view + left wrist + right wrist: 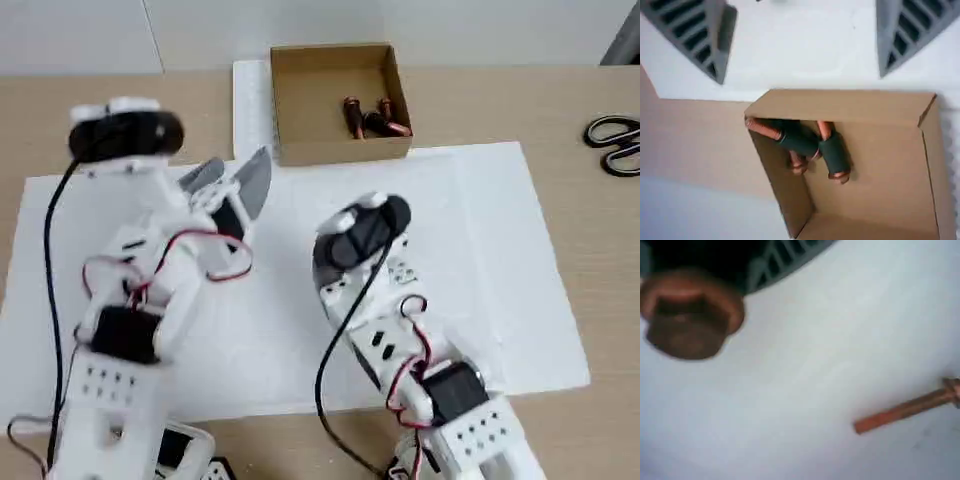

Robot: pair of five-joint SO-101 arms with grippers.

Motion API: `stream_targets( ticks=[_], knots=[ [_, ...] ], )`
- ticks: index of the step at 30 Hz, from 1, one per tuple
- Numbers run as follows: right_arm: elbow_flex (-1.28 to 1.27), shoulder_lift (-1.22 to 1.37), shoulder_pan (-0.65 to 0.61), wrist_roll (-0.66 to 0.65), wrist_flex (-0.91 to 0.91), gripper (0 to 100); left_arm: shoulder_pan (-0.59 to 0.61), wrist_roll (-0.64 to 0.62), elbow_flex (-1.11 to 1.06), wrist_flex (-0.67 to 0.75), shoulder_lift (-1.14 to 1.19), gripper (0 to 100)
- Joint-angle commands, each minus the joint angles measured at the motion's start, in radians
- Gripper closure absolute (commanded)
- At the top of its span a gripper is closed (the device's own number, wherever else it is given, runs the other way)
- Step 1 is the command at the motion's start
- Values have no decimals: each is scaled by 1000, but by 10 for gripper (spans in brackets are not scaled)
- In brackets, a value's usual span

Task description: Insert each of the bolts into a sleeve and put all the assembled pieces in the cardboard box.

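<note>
The cardboard box (335, 145) stands at the back of the table, and several assembled pieces (372, 117) lie in it, dark sleeves with copper bolts. My left gripper (233, 180) hangs open just in front of the box's left corner. In the left wrist view its grey fingers (695, 30) stand wide apart above the box (880, 107) and the pieces (810, 145). My right gripper (705, 285) is low over the white sheet, shut on a dark sleeve with a copper bolt head (690, 315) sticking out. A loose bolt (905, 410) lies on the sheet nearby.
A white foam sheet (500, 250) covers the middle of the wooden table. Scissors (615, 143) lie at the far right edge. The right arm's body (365, 250) leans over the sheet's centre and hides what is under it in the high view.
</note>
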State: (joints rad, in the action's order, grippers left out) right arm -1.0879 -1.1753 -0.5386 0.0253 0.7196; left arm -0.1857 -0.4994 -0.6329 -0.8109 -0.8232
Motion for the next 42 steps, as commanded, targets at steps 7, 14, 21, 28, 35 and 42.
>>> stream_targets(
  ticks=[7,14,21,28,35,42],
  knots=[
    [281,375,174,25,-28,995,54,-60,159,25,313,810],
    [505,659,205,23,-28,995,71,-54,206,23,448,812],
    [825,986,263,20,-27,995,72,-5,205,25,525,812],
    [1192,1283,302,15,4,995,72,-3,206,28,601,812],
    [1494,1504,308,-28,41,995,72,-3,206,29,643,812],
    [1788,1748,312,-32,35,995,71,-3,206,29,647,812]
  ],
)
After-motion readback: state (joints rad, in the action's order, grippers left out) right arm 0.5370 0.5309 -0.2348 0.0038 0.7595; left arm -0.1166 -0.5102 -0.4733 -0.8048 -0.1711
